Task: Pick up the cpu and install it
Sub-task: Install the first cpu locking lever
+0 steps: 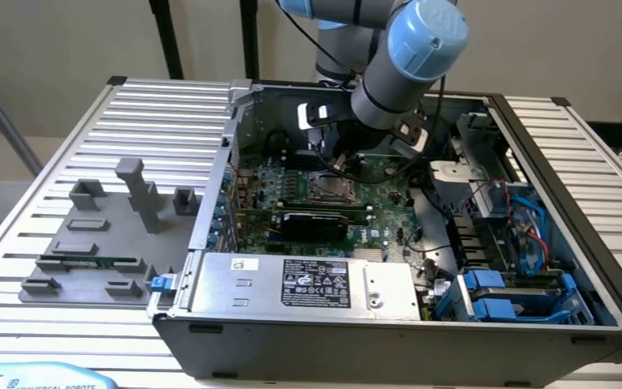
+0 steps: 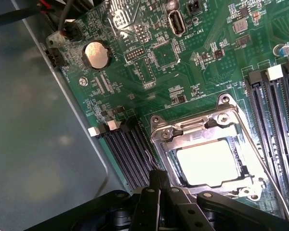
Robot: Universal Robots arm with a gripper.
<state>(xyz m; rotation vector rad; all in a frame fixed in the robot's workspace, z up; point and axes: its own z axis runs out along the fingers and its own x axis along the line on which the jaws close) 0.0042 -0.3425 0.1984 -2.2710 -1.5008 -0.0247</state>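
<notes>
1. Metal slatted desk [image 1: 159, 105] is carrying an open computer case [image 1: 398, 344].
2. Arm [image 1: 419, 49] is leaning into the case from above.
3. Green board [image 2: 183, 62] is lying inside the case.
4. Hand [image 2: 156, 185] is hovering just beside the socket [image 2: 160, 137]; it is closed and holding nothing.
5. cpu [image 2: 207, 162] is sitting flat inside the socket.

A green circuit board [image 2: 183, 62] is seen from close above, with a round coin battery [image 2: 96, 54] set near its edge beside a grey case wall [image 2: 33, 144]. A silver metal socket frame [image 2: 176, 132] is shown surrounding the cpu [image 2: 207, 162], whose pale shiny top is lying flat inside. Dark memory slots [image 2: 127, 147] are placed on both sides of the frame. The black gripper [image 2: 159, 192] is held just beside the frame.
</notes>
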